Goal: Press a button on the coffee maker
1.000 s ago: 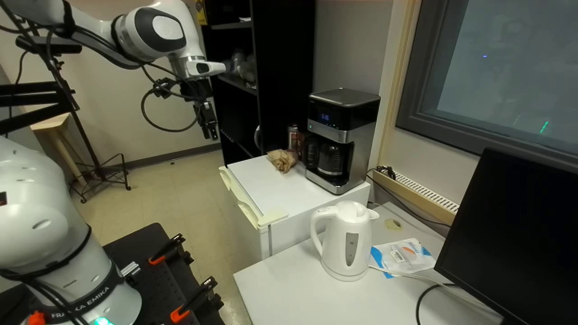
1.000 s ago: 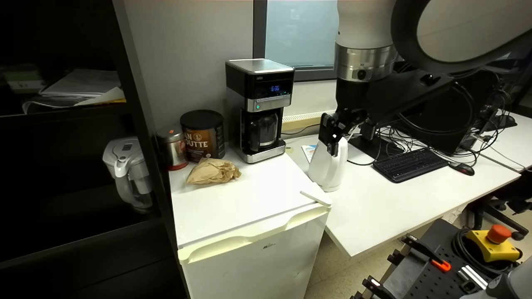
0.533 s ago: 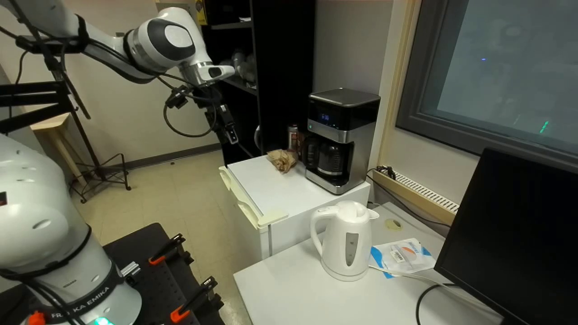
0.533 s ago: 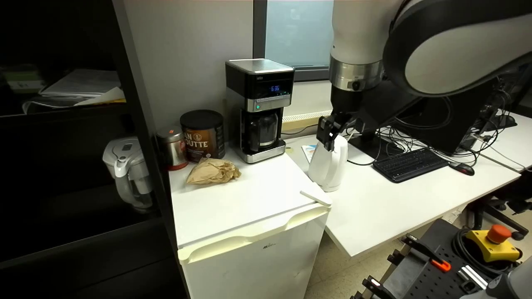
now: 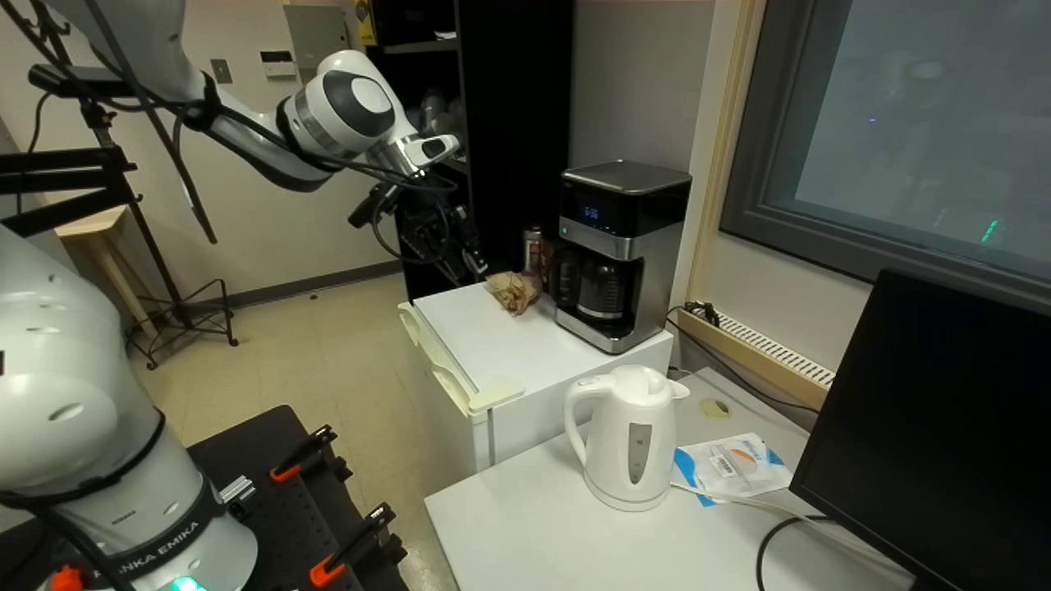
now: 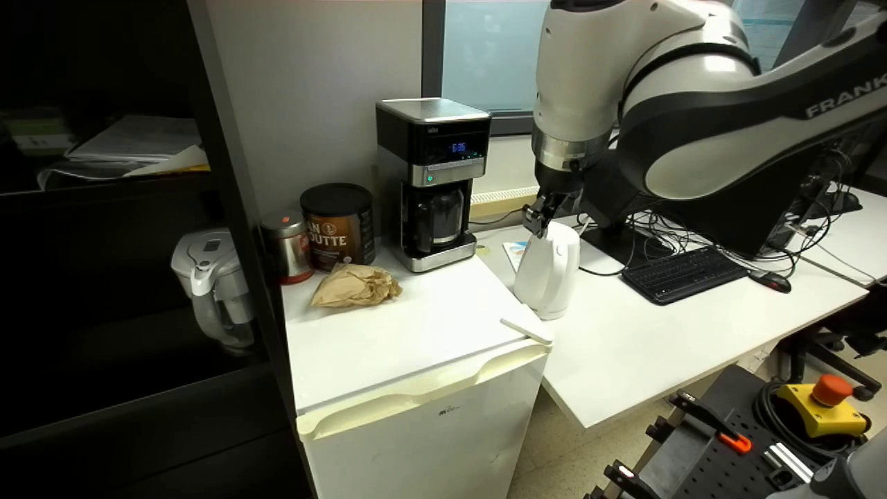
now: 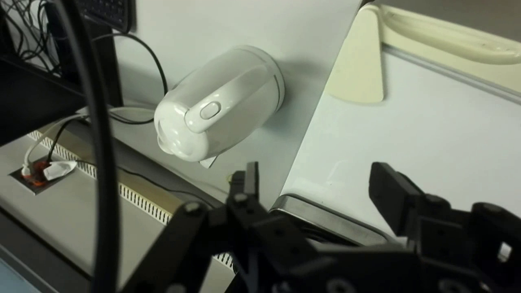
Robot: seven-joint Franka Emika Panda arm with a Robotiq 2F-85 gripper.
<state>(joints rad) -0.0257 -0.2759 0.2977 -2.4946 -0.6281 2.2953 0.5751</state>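
Observation:
The coffee maker is a boxy black machine with a silver band and dark carafe. It stands on the small white fridge in both exterior views [image 5: 612, 242] [image 6: 450, 173], with a lit display and a small green-lit button [image 6: 429, 179] on the band. In the wrist view only its silver base [image 7: 333, 219] shows, seen beyond the fingers. My gripper [image 7: 315, 183] is open and empty, its fingers apart. In an exterior view the gripper [image 5: 472, 264] hangs left of the coffee maker, apart from it. In an exterior view the gripper [image 6: 535, 220] overlaps the kettle's top.
A white kettle [image 5: 628, 451] stands on the desk beside the fridge [image 6: 416, 333]. A brown paper bag [image 6: 355, 285], a coffee can [image 6: 338, 229] and a steel canister [image 6: 287, 249] are left of the coffee maker. A black shelf [image 5: 517, 123] and a monitor [image 5: 936, 427] flank the area.
The gripper has moved right and down in an exterior view, closer to the coffee maker, tilting forward. In an exterior view it shifted slightly left and up. The coffee maker and kettle have not moved.

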